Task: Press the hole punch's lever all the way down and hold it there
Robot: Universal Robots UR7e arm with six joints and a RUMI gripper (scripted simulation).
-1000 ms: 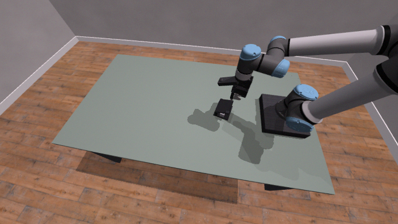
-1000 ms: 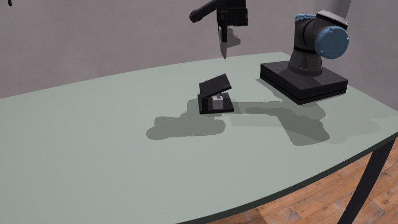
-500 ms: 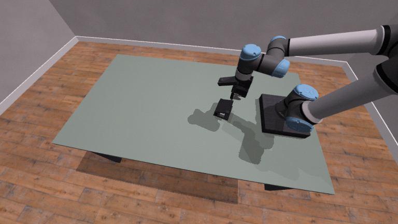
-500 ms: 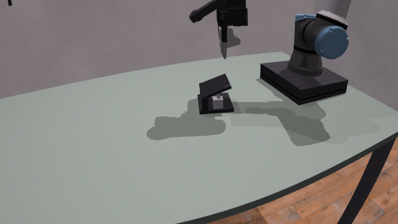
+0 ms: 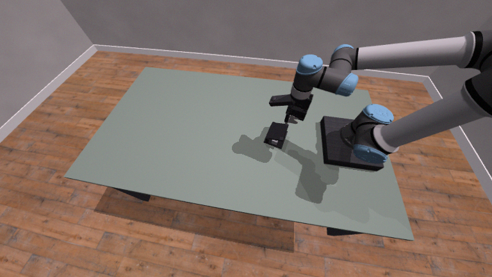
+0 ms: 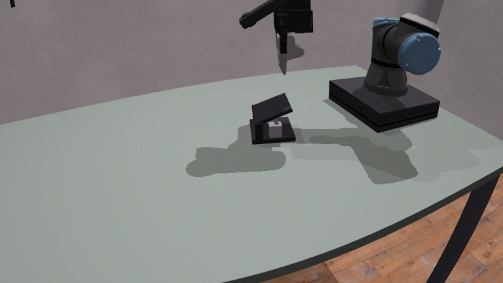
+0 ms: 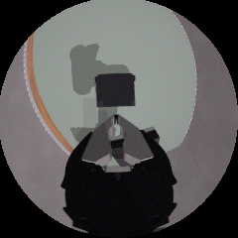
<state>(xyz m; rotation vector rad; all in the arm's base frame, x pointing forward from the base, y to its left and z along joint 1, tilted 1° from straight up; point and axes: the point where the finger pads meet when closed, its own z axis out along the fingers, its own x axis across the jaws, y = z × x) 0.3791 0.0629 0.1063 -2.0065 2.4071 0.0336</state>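
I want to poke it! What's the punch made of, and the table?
Punch: looks like matte black plastic or painted metal, no shine, with a pale grey block under the raised lever. Table: smooth, dull grey-green top, perhaps laminate; hard to say.

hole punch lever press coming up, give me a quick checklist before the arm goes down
1. Gripper shut with nothing between the fingers, so it can push as one tip: ok.
2. Lever raised and untouched: ok, not yet pressed.
3. Hole punch upright on the table, well in from the edges: ok.
4. Gripper lined up over the lever: ok in the wrist view, where the tip points at the lever's near edge; exact offset cannot tell.
5. Air gap between the tip and the lever: ok, clearly apart in the exterior view.
6. Arm touching nothing: ok.
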